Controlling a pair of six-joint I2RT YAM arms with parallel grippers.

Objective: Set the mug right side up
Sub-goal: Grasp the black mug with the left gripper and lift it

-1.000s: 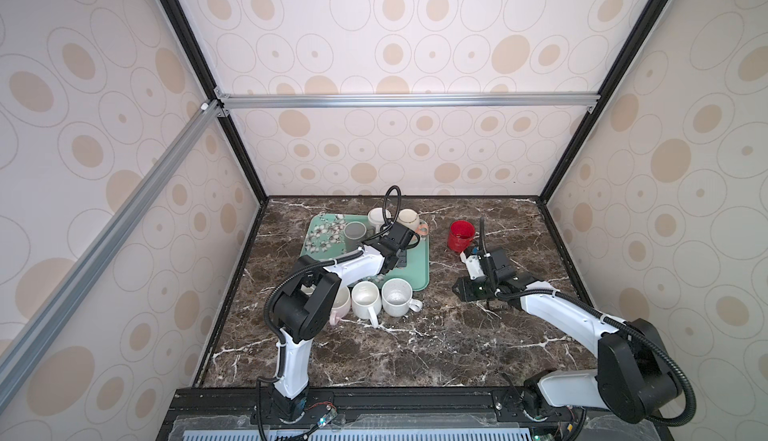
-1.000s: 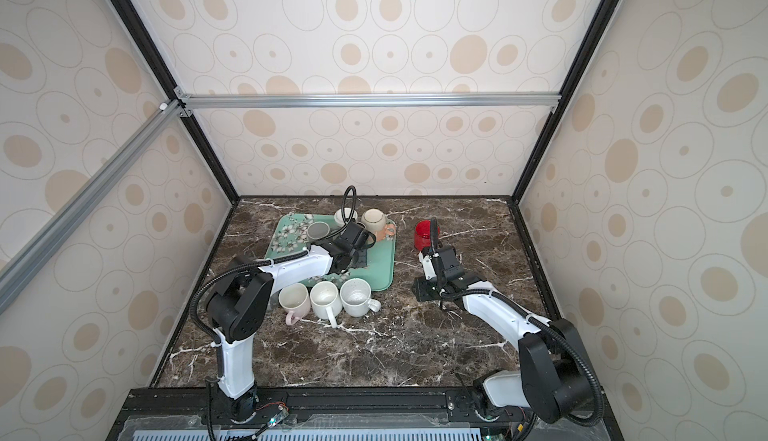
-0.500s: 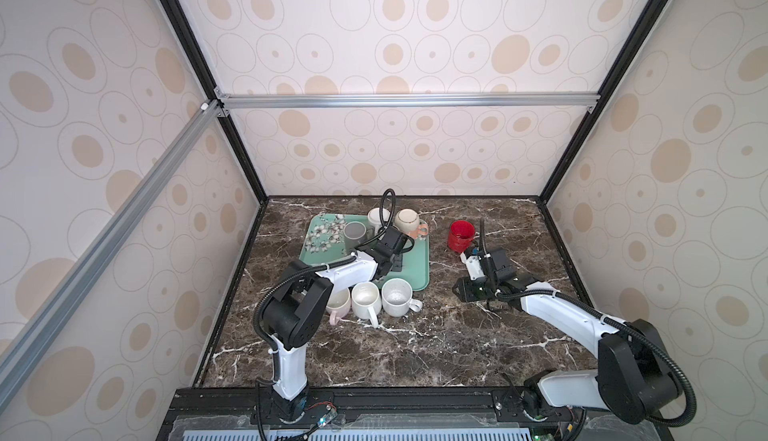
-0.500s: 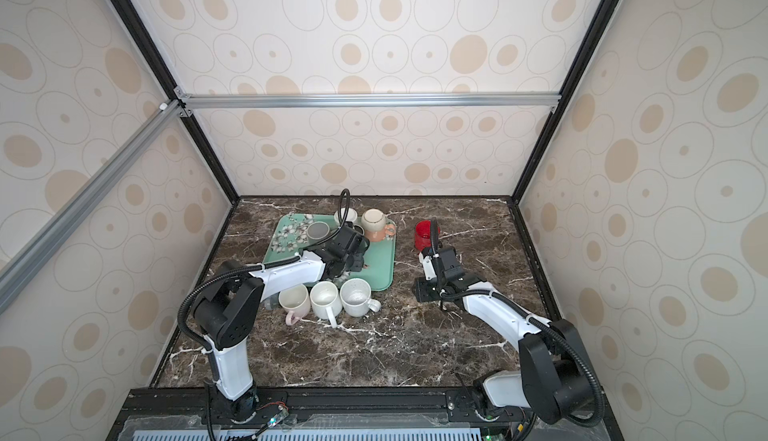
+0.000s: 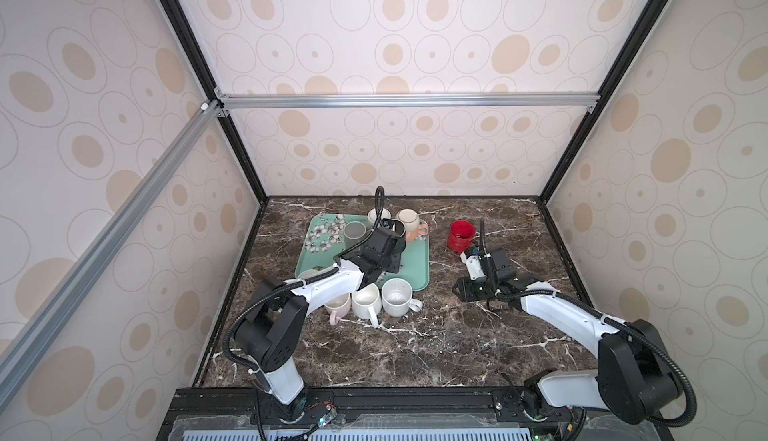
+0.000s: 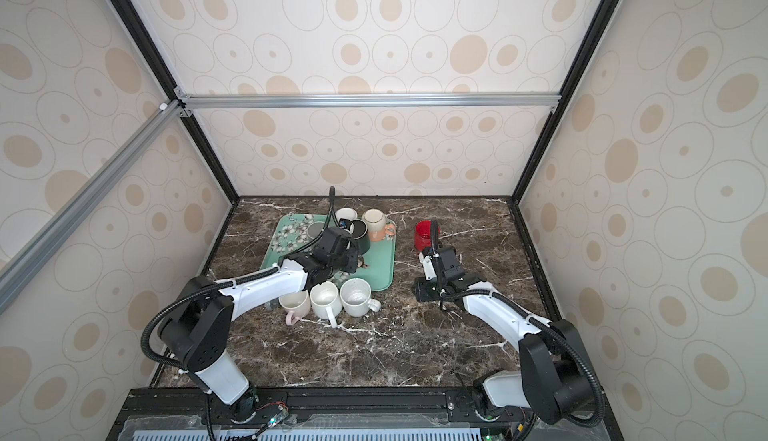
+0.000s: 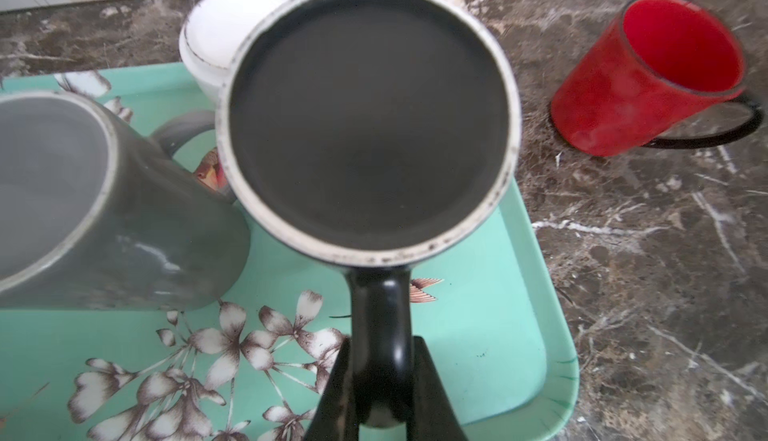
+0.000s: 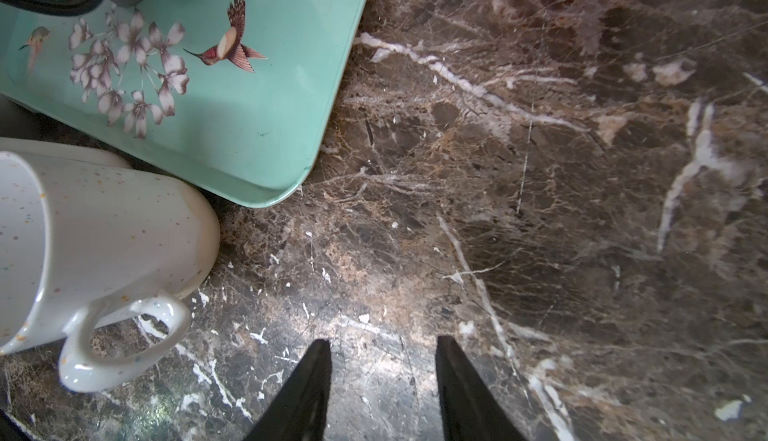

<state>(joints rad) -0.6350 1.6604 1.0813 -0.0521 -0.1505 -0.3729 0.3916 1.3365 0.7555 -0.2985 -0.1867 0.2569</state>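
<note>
Black ceramic mug hangs off my left gripper, jaws clamped together on its handle loop. Its pale worn foot rim faces my wrist, and the body sits out ahead of my fingertips over the mint-green floral plastic tray. The handle grip makes sense: it works as a lever to roll the mug upright and keeps my fingers off the wall. I judge it still upside down and not yet set down. Glossy grey ceramic mug sits just beside the grip to its left. Red cup with black handle stands well apart to its right on the brown marble tabletop. My right gripper has its jaws apart and empty, parked over bare marble out of the way. The left wrist view shows the clamp. In a top view the mug shows beyond my wrist housing, clamp hidden. The right wrist view catches the mug's mouth end low over the tray; contact unclear.
</note>
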